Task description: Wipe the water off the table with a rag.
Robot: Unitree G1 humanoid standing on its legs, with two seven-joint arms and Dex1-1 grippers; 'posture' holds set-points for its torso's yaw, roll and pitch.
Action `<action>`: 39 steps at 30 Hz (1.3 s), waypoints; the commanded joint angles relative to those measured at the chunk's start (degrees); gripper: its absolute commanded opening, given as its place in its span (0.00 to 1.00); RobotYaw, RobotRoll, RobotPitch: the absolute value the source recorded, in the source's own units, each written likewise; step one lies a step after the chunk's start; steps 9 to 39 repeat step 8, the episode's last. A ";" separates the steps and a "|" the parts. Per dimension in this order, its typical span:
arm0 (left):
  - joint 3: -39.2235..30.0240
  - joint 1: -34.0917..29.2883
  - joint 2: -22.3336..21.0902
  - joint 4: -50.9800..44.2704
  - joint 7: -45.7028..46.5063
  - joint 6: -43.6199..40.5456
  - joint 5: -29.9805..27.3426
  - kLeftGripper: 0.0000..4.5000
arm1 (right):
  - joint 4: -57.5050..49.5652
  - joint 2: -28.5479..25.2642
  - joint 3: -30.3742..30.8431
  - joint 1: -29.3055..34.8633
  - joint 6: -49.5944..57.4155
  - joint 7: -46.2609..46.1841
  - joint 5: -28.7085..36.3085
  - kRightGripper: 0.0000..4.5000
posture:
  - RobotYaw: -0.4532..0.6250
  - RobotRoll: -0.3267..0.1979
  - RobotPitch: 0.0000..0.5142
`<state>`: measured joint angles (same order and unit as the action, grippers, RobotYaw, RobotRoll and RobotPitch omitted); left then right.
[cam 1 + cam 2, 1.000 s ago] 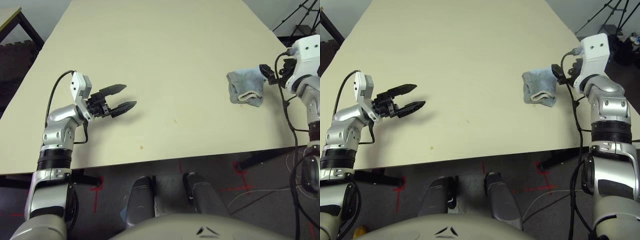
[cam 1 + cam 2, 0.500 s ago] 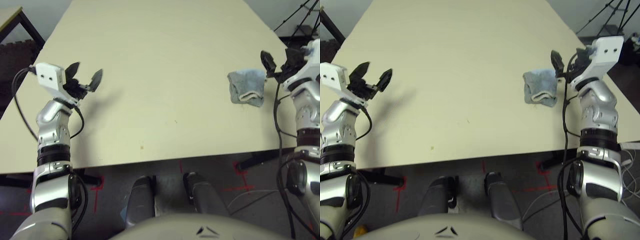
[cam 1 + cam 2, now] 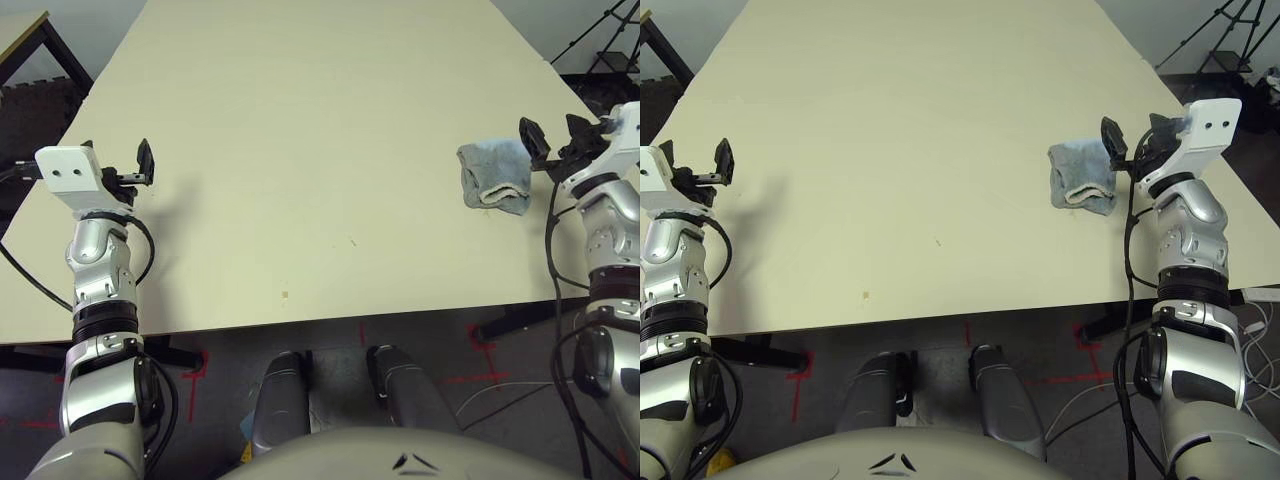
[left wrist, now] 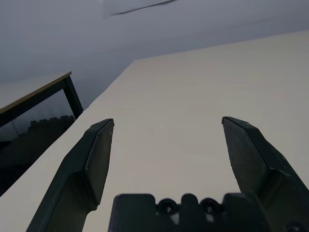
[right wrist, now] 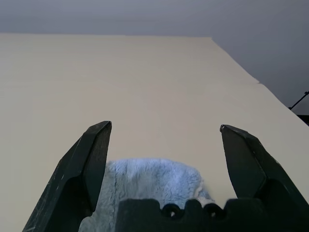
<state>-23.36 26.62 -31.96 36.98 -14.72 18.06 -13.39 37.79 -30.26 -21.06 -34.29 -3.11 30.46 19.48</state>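
We see blue-grey terry rag (image 3: 495,178), hem edge toward our body, long axis running away from us | our left fingers (image 4: 99,159) spread | our right fingers (image 5: 96,159) spread

You will find no legible text, label, brand, number or sign anywhere here, neither on the robot, nor on the furniture, nor on anything else in your sight.
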 commanded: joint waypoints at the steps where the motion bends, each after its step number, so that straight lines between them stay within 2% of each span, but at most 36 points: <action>1: -0.25 -0.05 0.06 1.52 0.51 0.24 0.16 1.00 | 0.20 -0.02 -0.77 1.10 -0.62 0.14 0.51 1.00 | 0.40 0.62 0.31; 39: 0.05 1.39 0.06 3.38 0.54 0.99 0.32 1.00 | 0.68 -0.32 -0.73 0.37 -0.93 0.07 0.44 1.00 | 0.39 0.62 0.30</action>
